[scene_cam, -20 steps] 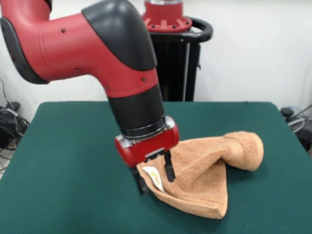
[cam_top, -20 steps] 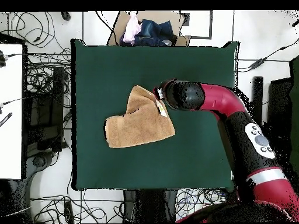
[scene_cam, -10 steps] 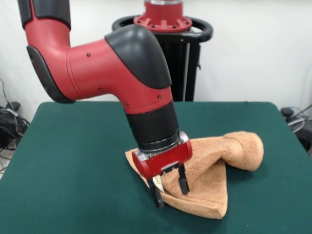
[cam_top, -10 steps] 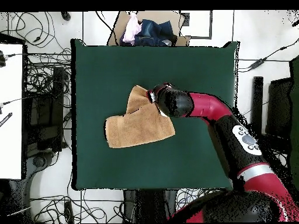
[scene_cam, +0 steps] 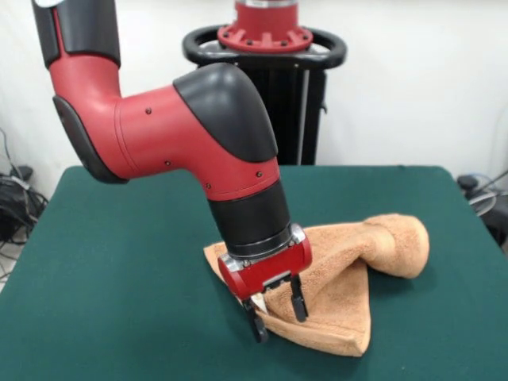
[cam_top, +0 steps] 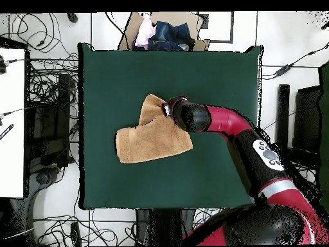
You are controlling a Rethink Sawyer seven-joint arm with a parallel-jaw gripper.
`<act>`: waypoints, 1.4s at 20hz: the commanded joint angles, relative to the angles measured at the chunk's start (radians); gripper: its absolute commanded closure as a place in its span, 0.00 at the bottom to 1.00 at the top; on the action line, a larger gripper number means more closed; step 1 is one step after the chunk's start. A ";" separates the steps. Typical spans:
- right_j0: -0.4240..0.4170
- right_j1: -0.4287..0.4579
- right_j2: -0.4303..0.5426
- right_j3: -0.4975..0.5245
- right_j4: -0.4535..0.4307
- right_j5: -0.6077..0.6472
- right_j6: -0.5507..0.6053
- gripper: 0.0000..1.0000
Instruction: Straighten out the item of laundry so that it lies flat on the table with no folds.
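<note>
Nearest you in the front view, the towel's [scene_cam: 349, 278] folded corner points toward the camera on the green table [scene_cam: 111, 302]. Just behind that corner, your gripper [scene_cam: 276, 311] stands over the towel's edge with its two black fingers [scene_cam: 298, 297] spread apart, a bit of white label showing between them. Farther back, the towel is bunched into a rounded hump. Beyond the table stands the black pedestal [scene_cam: 286, 95].

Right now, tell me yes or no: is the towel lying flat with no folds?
No: the towel is bunched into a rolled hump at one end, with layers folded beneath the open claw.
</note>
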 commanded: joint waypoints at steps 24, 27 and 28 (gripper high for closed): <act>0.094 0.036 -0.163 -0.042 0.052 -0.113 0.218 1.00; 0.060 0.039 -0.146 -0.051 0.076 -0.061 0.188 1.00; 0.051 0.040 -0.143 -0.055 0.080 -0.047 0.176 1.00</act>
